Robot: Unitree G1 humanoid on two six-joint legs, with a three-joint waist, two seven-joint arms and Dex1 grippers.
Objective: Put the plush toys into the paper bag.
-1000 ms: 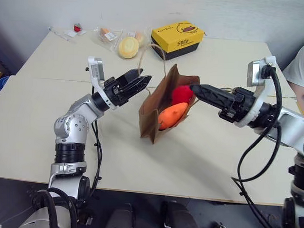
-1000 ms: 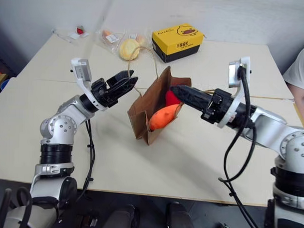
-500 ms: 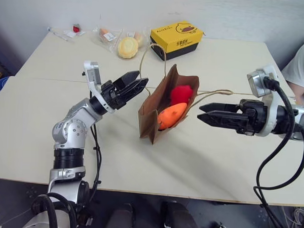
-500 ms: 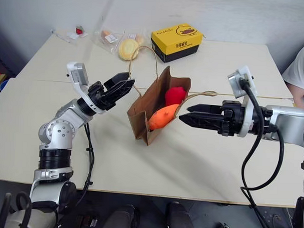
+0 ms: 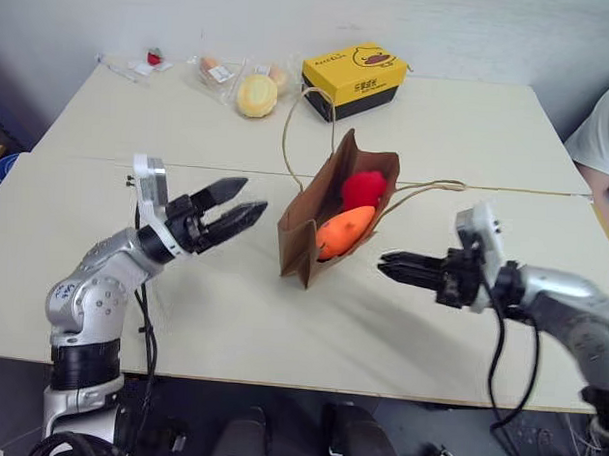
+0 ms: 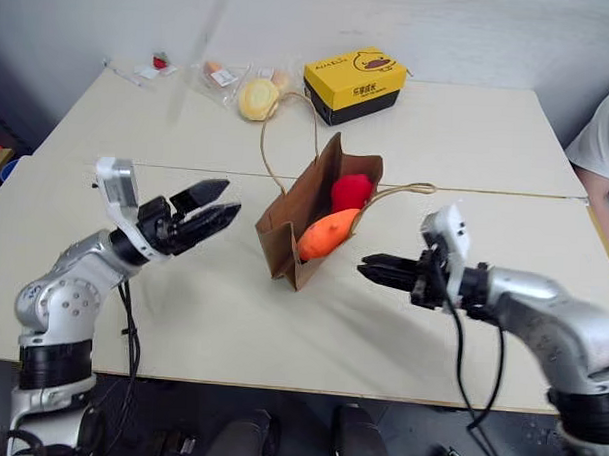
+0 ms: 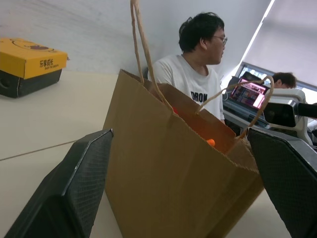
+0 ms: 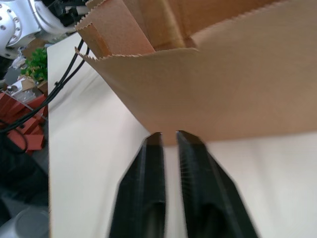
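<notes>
With both plush toys already lying inside it, the paper bag [image 5: 310, 223] stands upright near the middle of the table [image 5: 468, 124], its mouth gaping up and toward the right. The red toy [image 5: 363, 188] is tucked toward the far side of the opening and the orange toy [image 5: 344, 230] lies just nearer, its long body slanting from near-left to far-right along the bag's length. The left gripper [image 5: 237, 211] hangs to the left of the bag with its jaws spread wide and nothing in them, pointing across at the bag's flat brown side. The right gripper [image 5: 391, 266] is low on the right, jaws pinched together and empty, aimed leftward at the bag's mouth, close to it but apart. By my reckoning the packing is done, and the right gripper looks the nearer to the bag's rim and to the cord handle [image 5: 426, 189] trailing off to the right.
</notes>
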